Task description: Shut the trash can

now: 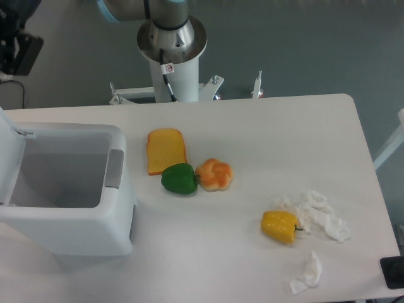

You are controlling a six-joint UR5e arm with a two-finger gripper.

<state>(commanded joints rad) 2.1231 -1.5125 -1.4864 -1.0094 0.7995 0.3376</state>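
The trash can (76,227) is a large white boxy bin at the left of the table, and it stands open with its inside in plain view. Its lid (9,148) is raised upright along the left edge of the frame. A grey latch tab (114,170) sits on the bin's right rim. My gripper (17,45) is a dark shape in the top left corner, above and behind the lid and partly cut off by the frame. Its fingers are too cropped to read.
A yellow bread slice (166,150), a green pepper (179,178) and a knotted bun (214,174) lie together mid-table. A yellow pepper (281,226) and crumpled tissues (319,214) lie at the right. The robot base (171,47) stands behind the table.
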